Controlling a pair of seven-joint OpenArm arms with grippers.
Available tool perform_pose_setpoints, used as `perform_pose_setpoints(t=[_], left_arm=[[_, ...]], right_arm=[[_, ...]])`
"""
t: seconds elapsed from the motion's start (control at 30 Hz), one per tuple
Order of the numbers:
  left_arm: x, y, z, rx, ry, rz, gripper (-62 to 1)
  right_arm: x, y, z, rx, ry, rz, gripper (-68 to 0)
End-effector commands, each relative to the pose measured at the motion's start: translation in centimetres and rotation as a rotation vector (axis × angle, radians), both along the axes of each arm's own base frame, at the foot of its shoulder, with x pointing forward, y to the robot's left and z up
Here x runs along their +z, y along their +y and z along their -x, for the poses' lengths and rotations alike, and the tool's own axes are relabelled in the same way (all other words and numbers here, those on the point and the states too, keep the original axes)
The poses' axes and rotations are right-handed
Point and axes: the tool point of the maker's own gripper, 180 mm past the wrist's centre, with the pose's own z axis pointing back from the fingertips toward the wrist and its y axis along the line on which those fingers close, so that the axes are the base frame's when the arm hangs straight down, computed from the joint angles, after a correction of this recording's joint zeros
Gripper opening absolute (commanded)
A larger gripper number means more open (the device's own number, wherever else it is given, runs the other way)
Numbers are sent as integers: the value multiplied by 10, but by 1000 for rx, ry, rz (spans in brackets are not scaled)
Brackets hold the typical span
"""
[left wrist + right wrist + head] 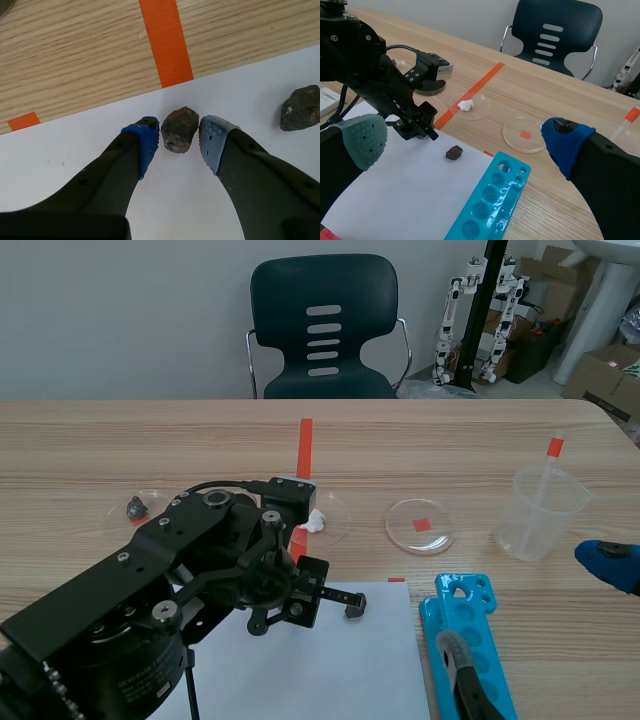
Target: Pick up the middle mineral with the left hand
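The middle mineral [180, 129] lies on the white paper [200, 210] squarely between the two pads of the left gripper [180, 136]. Its long axis runs roughly along the fingers (so the jaws would close across its narrower width). The fingers stand apart, a pad just beside each flank, with no squeeze visible. In the scene view this gripper sits low, left of centre. The right gripper [608, 560], spread wide, is at the right edge.

table [120, 440]: wood-grain, matt | sheet [330, 670]: white paper, smooth | middle mineral [179, 129]: rough, dull | rack [478, 612]: glossy plastic
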Motion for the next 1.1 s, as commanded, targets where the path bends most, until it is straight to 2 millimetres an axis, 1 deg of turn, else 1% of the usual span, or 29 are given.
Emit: perform_pose_setpoints(t=[0.0, 0.23, 0.37, 0.4, 0.5, 0.53, 0.67, 0.77, 0.83, 0.97, 1.07], left_arm=[[7, -2, -7, 1, -23, 5, -400], [-6, 3, -2, 3, 7, -17, -402], [-7, 3, -4, 4, -13, -14, -405], [-7, 3, -5, 4, -18, -13, -413], [-7, 3, -5, 5, -19, -13, -504], [-7, 4, -5, 7, -18, -13, -524], [-6, 3, -5, 8, -20, -8, -539], [0, 2, -6, 6, -40, -1, -539], [8, 2, -8, 7, -77, 17, -539], [33, 3, -11, 8, -201, 67, -539], [50, 6, -8, -5, -292, 94, -539]], right_arm=[[6, 1, -1, 7, -20, -15, -20], [6, 1, -1, 7, -20, -15, -20], [6, 1, -1, 7, -20, -15, -20], [6, 1, -1, 7, -20, -15, -20], [6, 1, -1, 7, -20, -15, -20], [6, 1, -1, 7, -20, -15, -20], [6, 1, -1, 7, -20, -15, -20], [6, 1, -1, 7, -20, -15, -20], [6, 1, -1, 7, -20, -15, -20], [6, 1, -1, 7, -20, -15, -20], [6, 1, -1, 7, -20, -15, -20]])
